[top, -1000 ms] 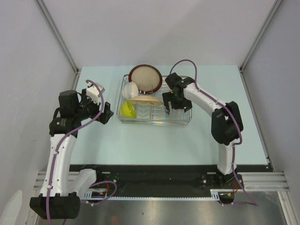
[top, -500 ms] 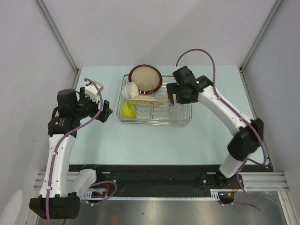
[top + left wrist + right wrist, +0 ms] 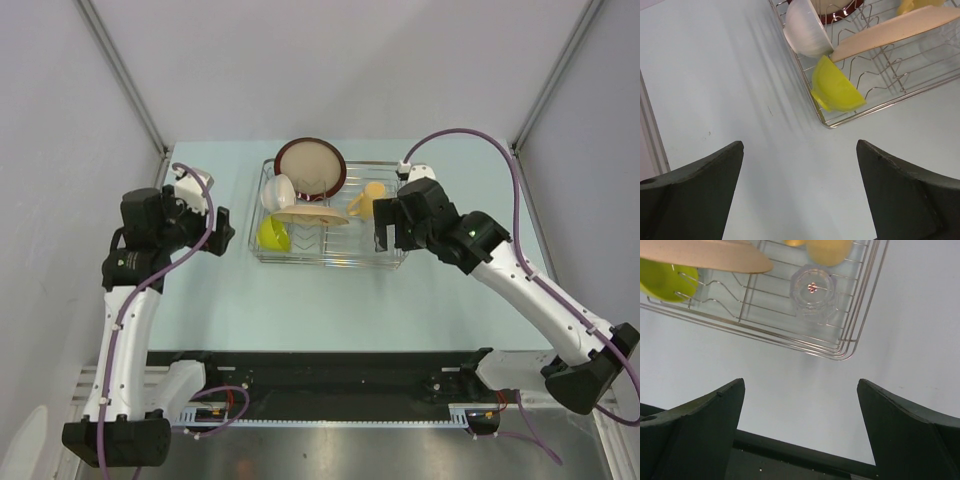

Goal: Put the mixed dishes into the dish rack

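The pale blue-green tabletop [image 3: 300, 310] lay smooth and matte inside a booth of plain grey-white wall panels [image 3: 340, 60] joined by slanting metal frame posts [image 3: 120, 75]. A black strip [image 3: 340, 365] ran along the table's near edge.

The rectangular silver wire dish rack [image 3: 330, 262] sat toward the far middle of the table with every dish inside it. The dark-red-rimmed beige plate [image 3: 311, 168] leaned at the far side. The white bowl [image 3: 278, 192] was tipped on its edge at the left, with the lime-green bowl [image 3: 272, 234] on edge in the near left corner. The cream round plate [image 3: 310, 215] lay tilted across the tines, touching the white bowl. The tan-yellow handled mug [image 3: 368, 198] sat toward the far right, and the small clear glass [image 3: 812, 288] stood in the near right corner.

The left gripper [image 3: 800, 145] hung over bare table left of the rack, fingers spread wide and empty. The right gripper [image 3: 801, 382] hung by the rack's near right corner, likewise spread and holding nothing.
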